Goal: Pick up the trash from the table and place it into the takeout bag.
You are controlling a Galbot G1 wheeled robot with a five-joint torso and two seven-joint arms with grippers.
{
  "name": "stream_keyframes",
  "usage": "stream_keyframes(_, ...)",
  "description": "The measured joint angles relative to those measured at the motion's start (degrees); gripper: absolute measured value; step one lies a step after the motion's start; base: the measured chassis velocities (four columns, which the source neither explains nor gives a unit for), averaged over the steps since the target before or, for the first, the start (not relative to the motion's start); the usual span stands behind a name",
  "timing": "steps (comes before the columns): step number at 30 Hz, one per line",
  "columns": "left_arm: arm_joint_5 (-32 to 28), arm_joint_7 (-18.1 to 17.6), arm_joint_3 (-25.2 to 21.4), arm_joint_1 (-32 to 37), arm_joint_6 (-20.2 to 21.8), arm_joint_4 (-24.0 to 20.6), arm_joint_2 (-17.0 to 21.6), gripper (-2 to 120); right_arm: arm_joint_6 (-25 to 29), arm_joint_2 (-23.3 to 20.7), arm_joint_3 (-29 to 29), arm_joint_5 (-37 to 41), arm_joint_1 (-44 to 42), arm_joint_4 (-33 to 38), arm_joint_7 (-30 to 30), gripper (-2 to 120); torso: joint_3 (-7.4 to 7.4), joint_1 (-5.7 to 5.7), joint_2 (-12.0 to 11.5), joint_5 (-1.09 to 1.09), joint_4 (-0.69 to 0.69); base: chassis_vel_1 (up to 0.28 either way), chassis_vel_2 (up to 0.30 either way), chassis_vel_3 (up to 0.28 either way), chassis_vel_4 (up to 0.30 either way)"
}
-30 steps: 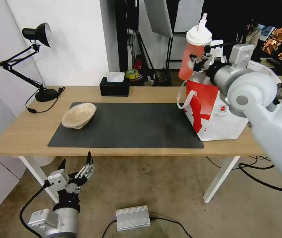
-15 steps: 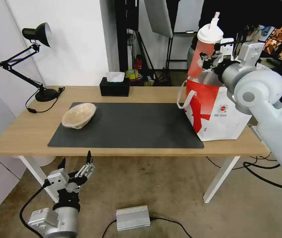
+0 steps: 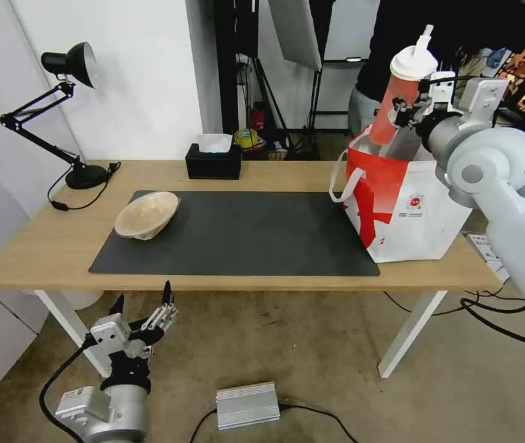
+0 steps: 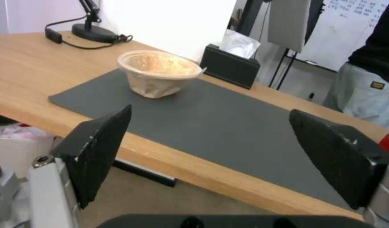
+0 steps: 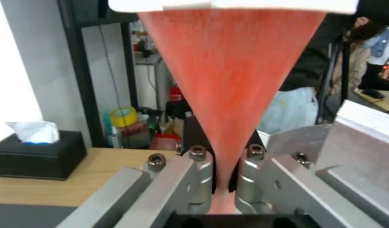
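The right gripper (image 5: 222, 177) clamps the red cup (image 5: 228, 79) around the middle of its body; beside it, well apart, stands the black tissue box (image 5: 35, 155).

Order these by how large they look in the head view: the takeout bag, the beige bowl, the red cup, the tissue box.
1. takeout bag, clearly largest.
2. red cup in the right gripper.
3. beige bowl and tissue box: similar, so unranked.
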Motion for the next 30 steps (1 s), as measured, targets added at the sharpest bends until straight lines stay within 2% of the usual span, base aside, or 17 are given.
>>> stream_keyframes(11,0.0,0.0,0.0,0.1,0.0,0.0,0.1,100,-0.3,-0.3,0.1,-5.2,-2.1,-1.1,0.3,3,0.0,0.0,0.0,0.0,0.0,0.0,0.0,0.0,0.0)
stream_keyframes(17,0.0,0.0,0.0,0.3,0.0,0.0,0.1,100,-2.6,-0.8,0.0,-9.0,-2.8,-1.8,0.6,3,0.0,0.0,0.0,0.0,0.0,0.0,0.0,0.0,0.0)
stream_keyframes(22,0.0,0.0,0.0,0.3,0.0,-0.1,0.2,100,-7.0,-2.4,0.0,-10.7,-2.9,-1.3,-0.6,3,0.0,0.0,0.0,0.01,0.0,0.0,0.0,0.0,0.0)
stream_keyframes(30,0.0,0.0,0.3,0.2,0.0,-0.1,0.1,100,-7.7,-4.9,-2.1,-14.0,-1.6,-1.5,-1.2,3,0.0,0.0,0.0,0.0,0.0,0.0,0.0,0.0,0.0)
